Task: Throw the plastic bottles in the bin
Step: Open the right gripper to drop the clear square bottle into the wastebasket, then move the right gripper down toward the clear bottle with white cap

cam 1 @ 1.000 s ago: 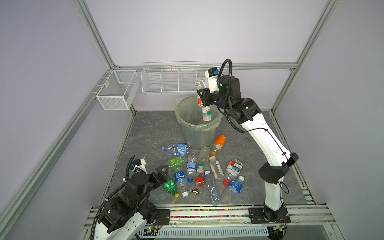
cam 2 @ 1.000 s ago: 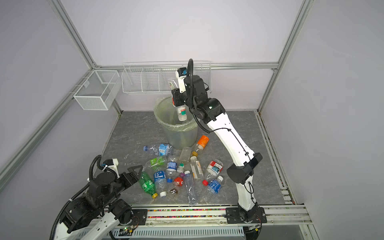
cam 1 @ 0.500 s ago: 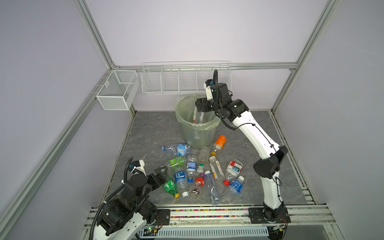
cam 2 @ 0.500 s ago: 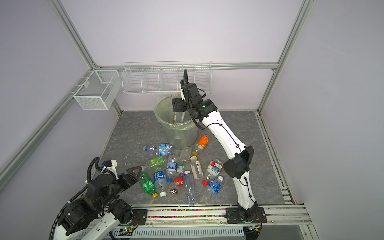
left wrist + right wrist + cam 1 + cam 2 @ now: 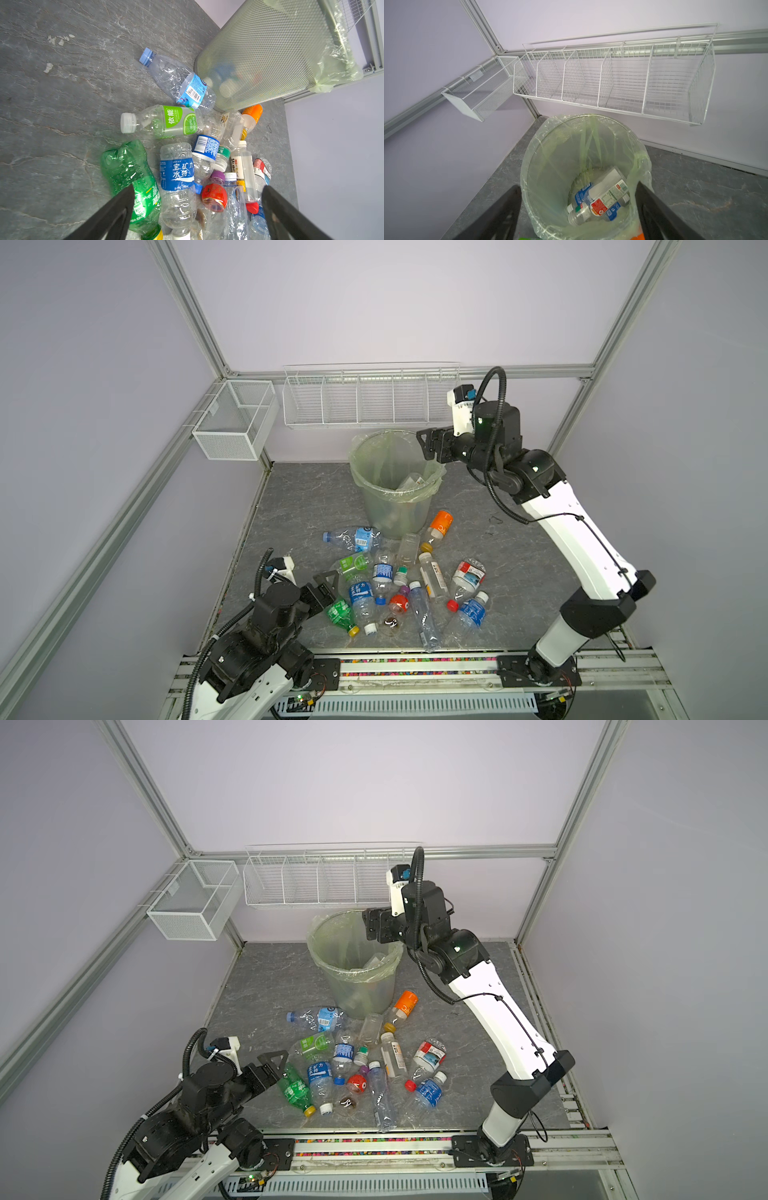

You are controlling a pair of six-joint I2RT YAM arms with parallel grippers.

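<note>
Right wrist view: right gripper (image 5: 576,185) spread wide, empty, over bin (image 5: 550,149) (drop seemingly done). Next: down to floor bottles (image 5: 360,593) for another grab; left gripper (image 5: 198,187) also wide, empty.

The right arm (image 5: 573,531) has white links, black joints with small green lights, and a ribbed black hose arching behind the right gripper (image 5: 424,444), whose fingers (image 5: 430,435) are black triangles. A white camera block, blue-plugged, sits above them. The left arm (image 5: 266,614) seems built alike.
</note>
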